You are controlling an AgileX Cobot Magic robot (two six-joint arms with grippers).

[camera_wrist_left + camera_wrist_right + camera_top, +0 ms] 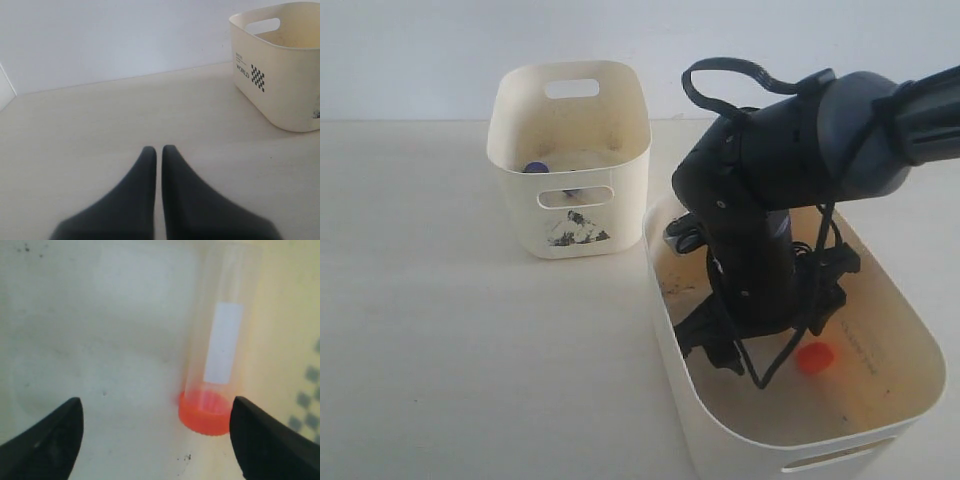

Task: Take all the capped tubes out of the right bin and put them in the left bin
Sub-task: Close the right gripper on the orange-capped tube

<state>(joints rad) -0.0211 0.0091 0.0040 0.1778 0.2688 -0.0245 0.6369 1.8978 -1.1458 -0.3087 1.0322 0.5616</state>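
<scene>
An orange-red capped tube (220, 350) lies on the floor of the right bin (665, 300). Its cap (815, 358) shows beside my right arm (770, 200), which reaches down into that bin. My right gripper (157, 405) is open wide just above the floor; the tube's cap sits close against one finger (260, 440) and nothing is gripped. In the left bin (620, 120) rests a blue-capped tube (535, 167), and more blue shows through its front slot (572, 190). My left gripper (159, 148) is shut and empty, raised over the table, well away from the left bin (280, 75).
The two bins stand close together, the right bin's far left corner almost touching the left bin. Cables (790, 350) hang from the right wrist into the right bin. Bare tabletop (450, 330) spreads to the left of both bins.
</scene>
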